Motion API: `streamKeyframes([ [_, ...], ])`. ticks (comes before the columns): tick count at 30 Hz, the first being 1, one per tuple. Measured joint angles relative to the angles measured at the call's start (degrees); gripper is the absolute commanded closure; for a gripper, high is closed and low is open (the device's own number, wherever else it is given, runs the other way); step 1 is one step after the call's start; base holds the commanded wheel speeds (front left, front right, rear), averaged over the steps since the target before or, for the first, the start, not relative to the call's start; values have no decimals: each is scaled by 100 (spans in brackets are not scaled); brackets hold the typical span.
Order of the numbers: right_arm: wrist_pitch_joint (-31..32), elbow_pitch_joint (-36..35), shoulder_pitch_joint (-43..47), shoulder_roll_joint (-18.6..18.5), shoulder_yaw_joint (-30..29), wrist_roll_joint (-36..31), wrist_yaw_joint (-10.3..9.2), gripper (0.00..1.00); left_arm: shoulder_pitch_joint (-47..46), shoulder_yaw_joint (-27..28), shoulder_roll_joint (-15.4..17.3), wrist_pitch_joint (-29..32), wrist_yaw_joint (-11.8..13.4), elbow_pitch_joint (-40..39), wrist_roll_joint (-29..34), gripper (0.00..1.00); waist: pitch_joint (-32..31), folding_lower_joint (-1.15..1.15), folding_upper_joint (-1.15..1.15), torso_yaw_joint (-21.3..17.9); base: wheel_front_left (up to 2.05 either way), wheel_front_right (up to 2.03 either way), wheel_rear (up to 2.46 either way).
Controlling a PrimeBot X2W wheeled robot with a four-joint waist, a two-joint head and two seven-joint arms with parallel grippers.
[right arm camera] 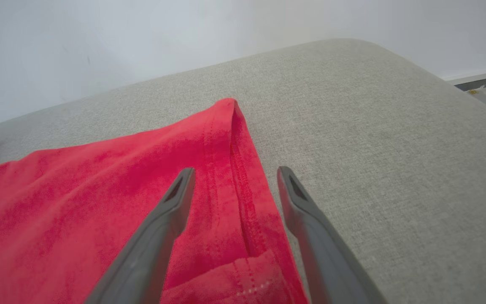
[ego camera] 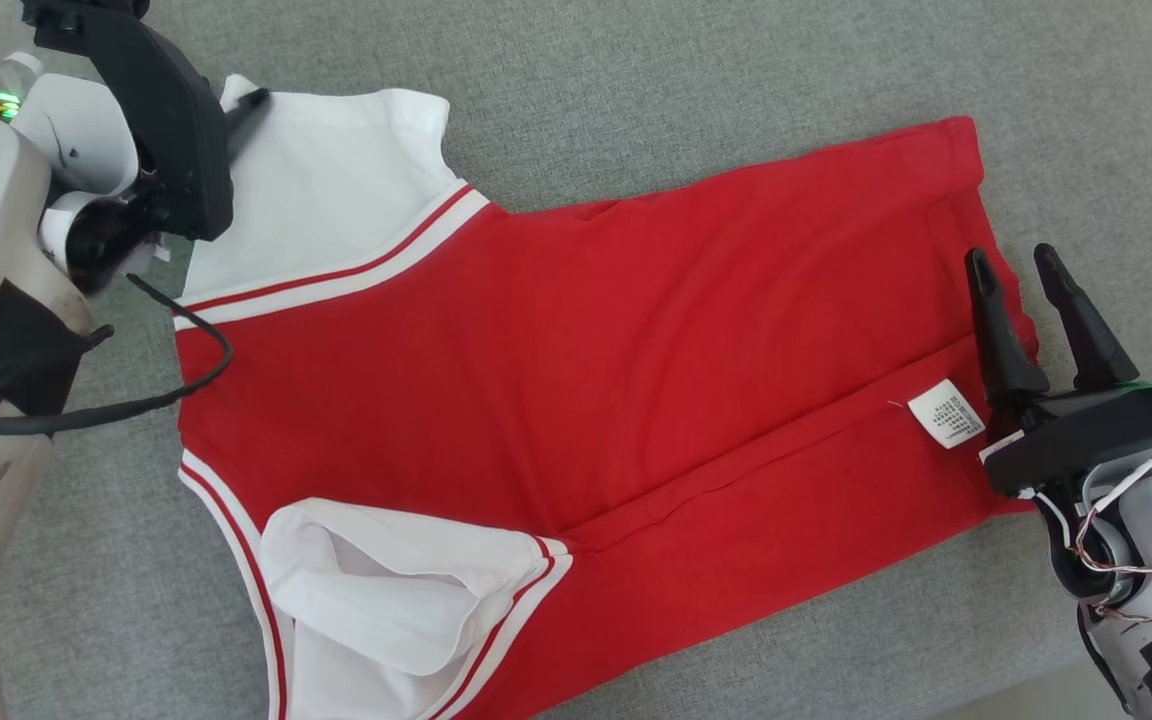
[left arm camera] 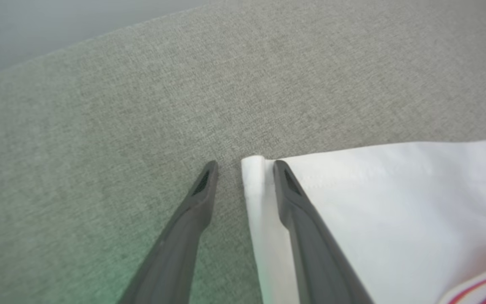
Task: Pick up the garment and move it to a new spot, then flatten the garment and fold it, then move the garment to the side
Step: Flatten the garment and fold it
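Garment (ego camera: 556, 350) lies spread on the grey padded surface (ego camera: 736, 60); left gripper (left arm camera: 246, 164) spread astride the white sleeve (ego camera: 336, 190) corner at 10 o'clock, right gripper (ego camera: 1011, 255) spread over the red hem (right arm camera: 230, 139) at 3 o'clock, so best judged: bite deep, close together, lift level.

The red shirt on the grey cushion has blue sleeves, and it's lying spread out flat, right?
Not quite. The sleeves are white, not blue; the head view shows both of them. The rest is right: the red shirt lies spread out on the grey cushion.
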Motion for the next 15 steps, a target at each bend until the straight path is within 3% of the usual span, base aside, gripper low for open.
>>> streamKeyframes([
  [6, 0, 30, -149, -67, 56, 60, 0, 0, -45, -62, -36, 288, -87, 86, -147, 100, -48, 0, 0, 7, 0, 0, 0],
  [9, 10, 164, -320, -48, 299, 609, -1, 0, -57, -99, -16, 333, -108, 75, -167, 100, -71, -1, 0, -15, 0, 0, 0],
  [15, 1069, 575, -1292, -265, 947, 1655, -1, 0, -66, -151, 7, 385, -129, 8, -171, 100, -103, 0, 0, -54, 0, 0, 0],
])
